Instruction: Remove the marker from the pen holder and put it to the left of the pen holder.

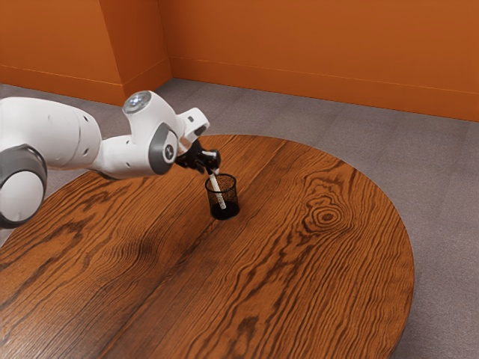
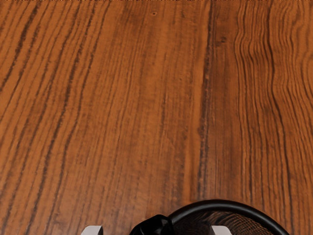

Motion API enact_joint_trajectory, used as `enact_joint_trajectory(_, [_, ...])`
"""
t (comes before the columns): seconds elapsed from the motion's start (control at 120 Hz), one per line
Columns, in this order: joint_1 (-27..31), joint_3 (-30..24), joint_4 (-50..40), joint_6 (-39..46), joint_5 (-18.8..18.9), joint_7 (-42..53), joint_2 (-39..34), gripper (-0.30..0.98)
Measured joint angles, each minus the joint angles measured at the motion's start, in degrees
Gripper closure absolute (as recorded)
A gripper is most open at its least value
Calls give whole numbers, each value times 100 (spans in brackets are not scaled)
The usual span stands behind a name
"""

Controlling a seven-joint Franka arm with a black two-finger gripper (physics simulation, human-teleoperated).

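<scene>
In the exterior view my gripper [image 1: 211,162] is just above the pen holder [image 1: 225,212], a black mesh cup standing upright on the table. The white marker [image 1: 218,191] leans inside the cup, its upper end reaching up to my fingers. The wrist view shows the gripper [image 2: 156,230] open, two pale fingertips wide apart at the lower edge. Between them is the marker's black end [image 2: 155,224], with a gap on either side. Beside it curves the pen holder's dark rim [image 2: 220,203].
The round wooden table [image 1: 299,262] extends around the pen holder, its curved edge toward the exterior view's right. Beyond it are grey floor [image 1: 441,179] and orange walls [image 1: 314,52].
</scene>
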Motion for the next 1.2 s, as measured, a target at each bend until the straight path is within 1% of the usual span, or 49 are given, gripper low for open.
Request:
enact_joint_trajectory(0.4, [19, -10, 170, 0, -141, 95, 132, 57])
enact_joint_trajectory(0.625, [19, -56, 179, -2, -210, 127, 137, 66])
enact_joint_trajectory(0.833, [18, -95, 178, 2, -214, 137, 123, 69])
enact_joint_trajectory(0.983, [-8, -176, 170, 2, -201, 135, -32, 70])
enact_joint_trajectory(1.067, [-17, -245, 120, -5, -188, 133, -262, 71])
enact_joint_trajectory(1.133, [57, -295, 84, -30, -174, 146, -478, 71])
enact_joint_trajectory(1.2, [294, -378, 67, -90, -166, 169, -663, 71])
